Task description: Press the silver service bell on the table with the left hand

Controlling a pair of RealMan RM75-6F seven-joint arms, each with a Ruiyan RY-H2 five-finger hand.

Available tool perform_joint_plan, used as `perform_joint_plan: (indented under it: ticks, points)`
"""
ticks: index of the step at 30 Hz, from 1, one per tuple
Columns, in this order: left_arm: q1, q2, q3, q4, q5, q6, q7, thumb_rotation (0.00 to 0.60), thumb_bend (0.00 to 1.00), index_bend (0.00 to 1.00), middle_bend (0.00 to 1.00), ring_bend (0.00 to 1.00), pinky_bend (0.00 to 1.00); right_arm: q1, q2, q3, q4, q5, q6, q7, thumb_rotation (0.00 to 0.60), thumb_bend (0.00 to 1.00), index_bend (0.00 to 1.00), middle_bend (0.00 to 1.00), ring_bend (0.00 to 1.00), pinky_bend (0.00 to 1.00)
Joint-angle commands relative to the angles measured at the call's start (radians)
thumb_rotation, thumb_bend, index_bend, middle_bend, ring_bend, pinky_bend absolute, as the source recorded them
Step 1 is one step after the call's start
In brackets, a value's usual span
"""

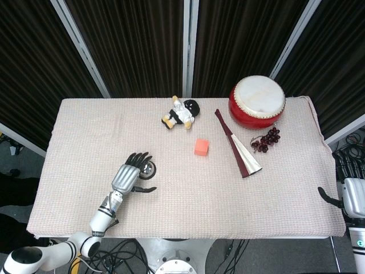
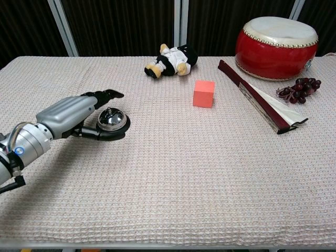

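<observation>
The silver service bell [image 1: 150,169] [image 2: 112,120] stands on its black base at the front left of the table. My left hand [image 1: 128,176] [image 2: 72,113] is just to the left of it, with the fingers [image 2: 106,94] stretched out flat above and behind the dome and the thumb lying along the base in front. The bell's top button shows free, a little below the fingers. The hand holds nothing. My right hand [image 1: 353,194] hangs off the table's right edge with its fingers apart, far from the bell; the chest view does not show it.
A pink cube [image 1: 200,146] [image 2: 203,93] sits mid-table. Behind it lies a plush doll [image 1: 181,112] [image 2: 171,60]. A folded fan [image 1: 238,145] [image 2: 260,97], dark grapes [image 1: 266,139] [image 2: 299,88] and a red drum [image 1: 257,101] [image 2: 276,41] fill the right rear. A beige woven cloth [image 1: 228,200] covers the table.
</observation>
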Motion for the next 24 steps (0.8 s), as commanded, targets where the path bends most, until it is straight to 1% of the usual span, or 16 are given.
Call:
perform_joint_plan:
  ticks: [1,3,5,6,9,13,16,19,24]
  points:
    - [-0.003,0.058,-0.029,-0.093,0.02,0.063,0.031,0.163,0.0,0.02,0.0,0.0,0.0,0.0,0.0,0.0,-0.001,-0.002,0.001,0.002,0.6,0.16,0.0,0.0,0.0,0.0]
    - [0.013,0.1,-0.034,-0.15,0.022,0.097,0.063,0.164,0.0,0.02,0.0,0.0,0.0,0.0,-0.001,-0.002,-0.003,-0.006,0.003,0.004,0.6,0.16,0.0,0.0,0.0,0.0]
    - [0.049,0.163,-0.032,-0.225,0.008,0.134,0.109,0.162,0.0,0.02,0.0,0.0,0.0,-0.002,-0.001,-0.003,-0.009,-0.013,0.009,0.008,0.6,0.16,0.0,0.0,0.0,0.0]
    - [0.075,0.204,-0.028,-0.268,-0.004,0.153,0.133,0.162,0.0,0.02,0.0,0.0,0.0,-0.002,-0.002,-0.004,-0.011,-0.019,0.014,0.007,0.6,0.16,0.0,0.0,0.0,0.0]
    - [0.137,0.3,-0.011,-0.346,-0.034,0.191,0.183,0.161,0.0,0.02,0.0,0.0,0.0,-0.001,-0.013,-0.011,-0.008,-0.041,0.027,-0.01,0.6,0.16,0.0,0.0,0.0,0.0]
    - [0.234,0.424,0.003,-0.432,-0.089,0.26,0.199,0.16,0.0,0.02,0.0,0.0,0.0,-0.001,-0.034,-0.03,-0.011,-0.084,0.048,-0.043,0.6,0.16,0.0,0.0,0.0,0.0]
    - [0.285,0.482,0.02,-0.452,-0.076,0.321,0.192,0.163,0.0,0.02,0.0,0.0,0.0,0.0,-0.044,-0.039,-0.016,-0.104,0.058,-0.066,0.6,0.16,0.0,0.0,0.0,0.0]
    - [0.326,0.518,0.044,-0.466,-0.053,0.368,0.192,0.164,0.0,0.02,0.0,0.0,0.0,-0.002,-0.048,-0.044,-0.024,-0.111,0.062,-0.079,0.6,0.16,0.0,0.0,0.0,0.0]
    - [0.386,0.547,0.08,-0.476,-0.047,0.401,0.177,0.162,0.0,0.02,0.0,0.0,0.0,-0.004,-0.052,-0.051,-0.029,-0.121,0.067,-0.096,0.6,0.16,0.0,0.0,0.0,0.0]
